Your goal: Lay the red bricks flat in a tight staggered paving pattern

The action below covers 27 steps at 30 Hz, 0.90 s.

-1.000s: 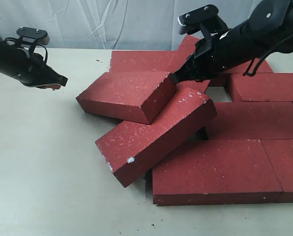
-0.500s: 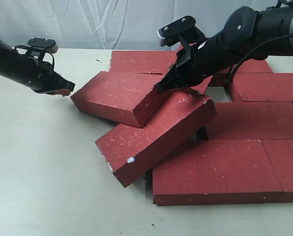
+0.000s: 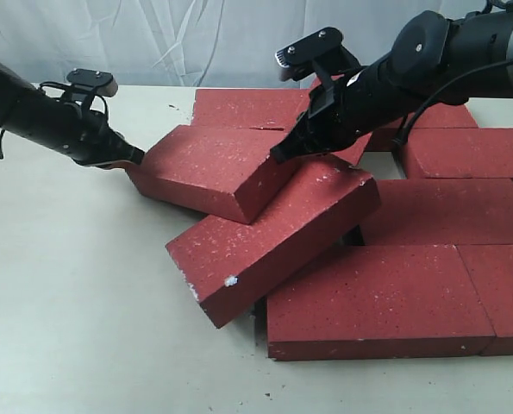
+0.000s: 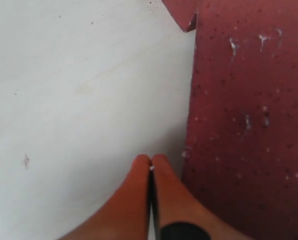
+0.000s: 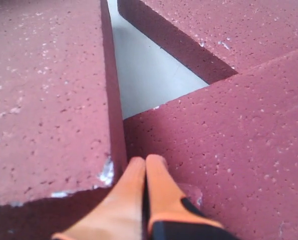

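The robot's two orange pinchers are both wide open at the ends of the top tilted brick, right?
No, both are shut. The left wrist view shows the left gripper pressed closed, the right wrist view the right gripper too. They are at the ends of the top tilted brick.

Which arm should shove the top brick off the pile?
Probably right: the right gripper, shut, sits at the top brick's pile-side end, bare table beyond. The left gripper would shove it back.
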Tool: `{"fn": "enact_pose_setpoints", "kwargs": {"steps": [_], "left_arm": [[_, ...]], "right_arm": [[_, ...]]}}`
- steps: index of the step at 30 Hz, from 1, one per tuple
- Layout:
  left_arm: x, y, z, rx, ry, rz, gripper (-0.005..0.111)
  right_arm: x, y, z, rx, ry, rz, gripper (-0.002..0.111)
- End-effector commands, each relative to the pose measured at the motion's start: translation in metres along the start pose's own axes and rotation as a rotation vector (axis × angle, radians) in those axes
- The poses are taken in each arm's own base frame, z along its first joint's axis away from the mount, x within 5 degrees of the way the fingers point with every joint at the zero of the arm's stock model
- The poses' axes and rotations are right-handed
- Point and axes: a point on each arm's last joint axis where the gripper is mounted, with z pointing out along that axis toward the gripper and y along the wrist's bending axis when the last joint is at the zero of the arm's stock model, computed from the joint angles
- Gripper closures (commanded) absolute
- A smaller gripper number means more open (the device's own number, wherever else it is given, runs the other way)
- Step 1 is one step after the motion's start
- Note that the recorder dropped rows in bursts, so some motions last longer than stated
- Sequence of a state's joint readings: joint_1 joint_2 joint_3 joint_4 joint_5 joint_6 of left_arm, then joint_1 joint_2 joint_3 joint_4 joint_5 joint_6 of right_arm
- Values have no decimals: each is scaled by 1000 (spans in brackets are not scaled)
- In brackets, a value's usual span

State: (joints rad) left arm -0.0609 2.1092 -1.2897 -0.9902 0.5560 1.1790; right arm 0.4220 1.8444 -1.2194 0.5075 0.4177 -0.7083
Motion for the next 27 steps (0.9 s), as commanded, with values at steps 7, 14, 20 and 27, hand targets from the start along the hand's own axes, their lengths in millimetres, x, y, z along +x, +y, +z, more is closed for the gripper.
{"fn": "enact_pose_setpoints", "kwargs": {"steps": [7, 14, 20, 27], "left_arm": [[-5, -4, -6, 15, -10, 23, 107], [-13, -14, -26, 49, -5, 95, 107], [-13, -10, -48, 87, -2, 90, 107], [4, 24, -79, 32, -27, -7, 107]], "right_arm": [[-5, -7, 9, 53, -65, 24, 109], [-9, -7, 10, 51, -78, 45, 109], [-23, 7, 10, 60, -141, 8, 109], [-58, 30, 7, 37, -229, -89, 109]]}}
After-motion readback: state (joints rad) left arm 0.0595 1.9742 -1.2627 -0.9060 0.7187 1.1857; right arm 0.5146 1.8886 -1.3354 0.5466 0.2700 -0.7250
